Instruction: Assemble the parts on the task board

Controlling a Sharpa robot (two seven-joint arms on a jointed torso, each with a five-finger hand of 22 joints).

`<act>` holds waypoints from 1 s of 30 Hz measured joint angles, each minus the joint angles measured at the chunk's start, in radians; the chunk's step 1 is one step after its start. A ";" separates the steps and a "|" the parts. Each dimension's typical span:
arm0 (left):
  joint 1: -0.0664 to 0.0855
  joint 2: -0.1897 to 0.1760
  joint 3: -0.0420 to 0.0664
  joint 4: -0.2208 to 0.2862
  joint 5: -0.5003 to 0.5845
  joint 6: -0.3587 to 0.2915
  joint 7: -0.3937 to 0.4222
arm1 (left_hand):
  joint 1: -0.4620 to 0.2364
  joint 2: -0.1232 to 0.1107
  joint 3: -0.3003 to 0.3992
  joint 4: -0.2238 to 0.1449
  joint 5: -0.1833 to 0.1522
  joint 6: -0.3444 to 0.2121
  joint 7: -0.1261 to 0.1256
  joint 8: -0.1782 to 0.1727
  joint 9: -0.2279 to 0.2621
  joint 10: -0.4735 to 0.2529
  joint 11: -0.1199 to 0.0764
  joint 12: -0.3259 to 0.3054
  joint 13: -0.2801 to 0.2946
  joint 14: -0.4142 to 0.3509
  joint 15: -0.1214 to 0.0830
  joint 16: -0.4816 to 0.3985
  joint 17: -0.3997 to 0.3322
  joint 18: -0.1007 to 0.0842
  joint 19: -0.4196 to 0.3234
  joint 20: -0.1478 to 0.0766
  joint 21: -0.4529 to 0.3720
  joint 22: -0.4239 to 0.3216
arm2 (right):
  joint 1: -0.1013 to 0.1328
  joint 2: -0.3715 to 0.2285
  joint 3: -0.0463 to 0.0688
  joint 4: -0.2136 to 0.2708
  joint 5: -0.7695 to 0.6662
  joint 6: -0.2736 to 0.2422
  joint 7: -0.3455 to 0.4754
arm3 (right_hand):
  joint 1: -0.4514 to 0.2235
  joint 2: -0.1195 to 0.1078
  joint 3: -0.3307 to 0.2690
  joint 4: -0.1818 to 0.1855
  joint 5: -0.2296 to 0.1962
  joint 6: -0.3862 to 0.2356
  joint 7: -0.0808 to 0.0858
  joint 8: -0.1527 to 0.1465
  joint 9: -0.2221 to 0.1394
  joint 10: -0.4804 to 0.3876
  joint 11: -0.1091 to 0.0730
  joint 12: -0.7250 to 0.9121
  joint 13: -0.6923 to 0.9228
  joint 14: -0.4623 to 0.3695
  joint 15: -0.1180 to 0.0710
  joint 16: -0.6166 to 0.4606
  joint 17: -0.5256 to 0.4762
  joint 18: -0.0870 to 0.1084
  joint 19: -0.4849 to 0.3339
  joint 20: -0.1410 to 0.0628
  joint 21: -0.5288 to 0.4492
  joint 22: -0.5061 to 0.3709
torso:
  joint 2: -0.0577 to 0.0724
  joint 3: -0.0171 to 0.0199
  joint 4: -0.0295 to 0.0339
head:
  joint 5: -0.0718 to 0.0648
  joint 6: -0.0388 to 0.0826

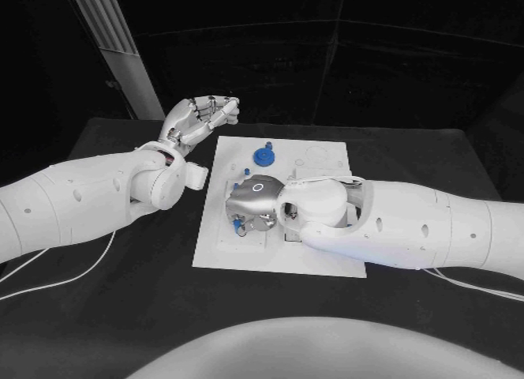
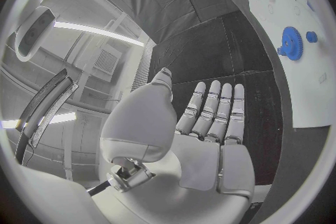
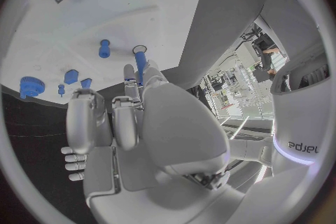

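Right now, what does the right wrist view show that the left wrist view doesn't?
Right wrist view: the silver right hand pinching a slim blue peg by a ringed hole, plus a blue dumbbell-shaped piece. Left wrist view: the silver left hand, holding nothing, over the black table. Both: the blue toothed gear and the white plastic task board.

1. A black table [image 1: 125,316] lies beneath the left hand [image 1: 200,118] and the right hand [image 1: 253,207].
2. A white cable [image 1: 58,276] trails on it, well to the near side of the left hand.
3. A pale post [image 1: 123,55] stands just beyond the left hand.
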 measured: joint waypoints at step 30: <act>0.000 0.000 0.000 -0.002 0.000 0.001 0.000 | 0.004 0.004 0.000 0.000 0.000 0.000 0.000 0.000 0.000 0.000 0.000 0.005 0.000 0.000 0.000 0.000 -0.002 0.000 0.000 0.000 0.000 -0.001 | -0.005 -0.040 -0.003 0.034 0.000 0.044 -0.023 | -0.008 0.003 -0.001 0.001 0.003 0.002 -0.002 -0.002 -0.001 -0.004 0.004 -0.005 0.000 0.000 0.000 0.000 0.000 0.000 0.000 0.000 0.000 0.000 | 0.000 0.0004 -0.0006 | -0.008 0.000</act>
